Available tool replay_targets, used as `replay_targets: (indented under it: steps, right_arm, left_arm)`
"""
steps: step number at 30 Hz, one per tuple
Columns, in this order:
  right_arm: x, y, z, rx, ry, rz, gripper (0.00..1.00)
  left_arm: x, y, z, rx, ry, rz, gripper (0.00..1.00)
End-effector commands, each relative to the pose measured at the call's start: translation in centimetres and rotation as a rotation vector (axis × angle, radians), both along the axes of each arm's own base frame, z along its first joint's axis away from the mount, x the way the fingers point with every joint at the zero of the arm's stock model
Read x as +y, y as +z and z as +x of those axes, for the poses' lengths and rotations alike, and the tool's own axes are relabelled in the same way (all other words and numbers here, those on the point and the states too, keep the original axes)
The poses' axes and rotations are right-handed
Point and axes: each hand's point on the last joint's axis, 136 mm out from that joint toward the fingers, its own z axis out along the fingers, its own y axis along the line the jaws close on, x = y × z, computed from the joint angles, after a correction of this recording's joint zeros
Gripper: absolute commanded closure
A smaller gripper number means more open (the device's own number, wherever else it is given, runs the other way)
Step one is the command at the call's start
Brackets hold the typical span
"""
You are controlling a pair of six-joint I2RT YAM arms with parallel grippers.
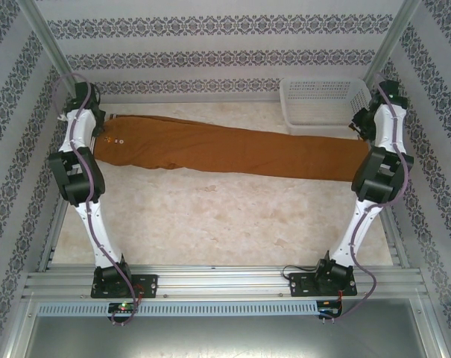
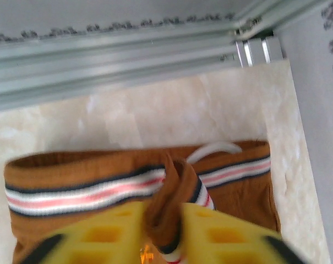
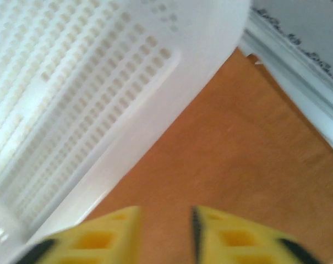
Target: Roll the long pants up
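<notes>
The long pants (image 1: 232, 149) lie flat across the back of the table, waist at the left and leg ends at the right. In the left wrist view the striped waistband (image 2: 72, 193) is bunched into a raised fold, and my left gripper (image 2: 165, 214) is closing on that fold. A white drawstring loop (image 2: 213, 149) lies just behind it. My right gripper (image 3: 166, 220) hovers low over the flat brown leg cloth (image 3: 238, 143) beside the basket. Its yellow fingers (image 3: 238, 236) stand a little apart, open, with smooth cloth showing in the gap.
A white perforated basket (image 1: 322, 97) stands at the back right, its wall (image 3: 100, 82) close to my right gripper. Metal frame rails (image 2: 127, 60) run along the table's edges, and patterned walls enclose it. The pale marble tabletop (image 1: 225, 224) lies in front of the pants.
</notes>
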Motion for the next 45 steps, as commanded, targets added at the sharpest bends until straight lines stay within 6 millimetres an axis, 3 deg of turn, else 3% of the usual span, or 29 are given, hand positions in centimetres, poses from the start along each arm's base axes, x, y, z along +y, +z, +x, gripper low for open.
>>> replay_targets:
  steps: [1, 5, 8, 9, 11, 13, 14, 16, 17, 18, 19, 21, 22, 23, 25, 28, 31, 34, 38, 45]
  right_arm:
    - [1.8, 3.0, 0.1, -0.130, 0.050, -0.034, 1.00]
    - [4.6, -0.3, -2.1, -0.078, 0.072, 0.042, 1.00]
    - [5.5, -2.0, -3.9, -0.040, 0.082, 0.044, 1.00]
    - [5.6, -2.2, -4.3, -0.036, 0.087, 0.041, 1.00]
    - [5.6, -2.7, -5.1, -0.015, 0.092, 0.027, 1.00]
    - [5.5, -3.1, -5.6, 0.001, 0.095, 0.019, 0.99]
    - [5.5, -3.2, -5.7, 0.003, 0.094, 0.021, 0.83]
    - [5.8, -3.5, -5.9, 0.008, 0.101, 0.031, 0.49]
    - [5.9, -3.6, -6.1, 0.011, 0.099, 0.036, 0.44]
    - [6.1, -3.8, -6.2, 0.013, 0.101, 0.040, 0.40]
    - [6.2, -3.9, -6.4, 0.012, 0.103, 0.044, 0.40]
    - [6.7, -4.2, -6.7, 0.010, 0.111, 0.056, 0.48]
    - [7.0, -4.3, -6.9, 0.006, 0.117, 0.064, 0.69]
    - [7.1, -4.5, -7.0, 0.006, 0.118, 0.066, 0.98]
    - [7.2, -5.0, -7.3, 0.020, 0.124, 0.049, 1.00]
    - [6.9, -6.1, -7.7, 0.078, 0.131, 0.047, 1.00]
    - [6.5, -7.1, -8.0, 0.127, 0.142, 0.034, 1.00]
    - [5.9, -8.1, -8.3, 0.166, 0.146, 0.018, 1.00]
    - [5.2, -10.3, -9.1, 0.244, 0.137, 0.035, 1.00]
    - [4.6, -13.2, -10.5, 0.356, 0.120, 0.059, 1.00]
  left_arm:
    - [-4.5, 0.3, 0.9, -0.028, -0.105, -0.002, 1.00]
    - [-7.0, -1.9, 0.5, 0.026, -0.098, -0.059, 1.00]
    - [-6.0, 0.1, -0.8, 0.021, -0.055, 0.019, 0.98]
    - [-5.1, 1.7, -1.0, 0.002, -0.043, 0.085, 0.75]
    - [-3.2, 5.1, -0.1, -0.053, -0.054, 0.207, 0.04]
    - [-1.3, 8.6, 1.1, -0.072, -0.068, 0.282, 0.00]
    - [-0.4, 10.0, 1.2, -0.049, -0.065, 0.302, 0.00]
    - [0.6, 12.2, 1.1, -0.015, -0.070, 0.339, 0.00]
    - [0.6, 12.8, 1.1, -0.011, -0.076, 0.348, 0.00]
    - [0.3, 13.1, 1.1, -0.013, -0.085, 0.348, 0.06]
    - [-0.2, 13.0, 1.1, -0.024, -0.099, 0.328, 0.43]
    - [-2.1, 11.7, 1.9, -0.058, -0.160, 0.262, 0.95]
    - [-3.8, 10.4, 2.7, -0.085, -0.215, 0.204, 1.00]
    - [-5.4, 9.1, 3.5, -0.105, -0.263, 0.152, 1.00]
    - [-8.5, 5.5, 5.1, -0.122, -0.340, 0.059, 1.00]
    - [-10.5, 0.1, 6.5, -0.064, -0.369, 0.001, 1.00]
    - [-10.8, -5.0, 7.8, -0.002, -0.362, -0.052, 1.00]
    - [-9.7, -8.8, 6.8, 0.126, -0.281, -0.066, 1.00]
    - [-8.1, -11.2, 3.6, 0.245, -0.158, -0.106, 1.00]
    - [-5.1, -10.3, -2.1, 0.382, -0.073, -0.057, 1.00]
